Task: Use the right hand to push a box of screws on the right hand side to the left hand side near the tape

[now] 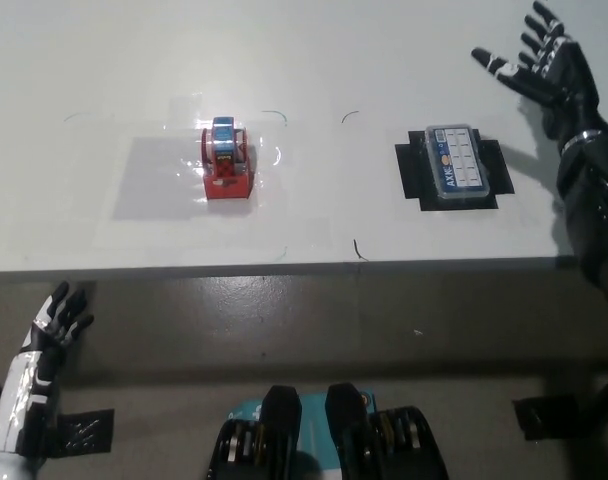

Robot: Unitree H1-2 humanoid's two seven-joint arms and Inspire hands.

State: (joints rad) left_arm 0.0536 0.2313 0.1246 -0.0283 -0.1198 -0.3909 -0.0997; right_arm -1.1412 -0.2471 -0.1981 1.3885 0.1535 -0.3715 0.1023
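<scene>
Right hand [544,70] spread, near box of screws [456,165] — not touching.

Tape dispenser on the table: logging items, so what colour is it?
Red, with a blue roll on top; the tape dispenser shows in the head view.

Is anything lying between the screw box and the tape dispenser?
Head view: only bare white table with faint pen marks between screw box and tape dispenser.

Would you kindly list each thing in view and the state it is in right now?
Box of screws: lid closed, lying flat on the black mat, untouched.
Tape dispenser: upright on the table, left of the box.
Right hand: open, fingers spread, raised over the table beyond and right of the box.
Left hand: open, resting below the table edge, holding nothing.
</scene>
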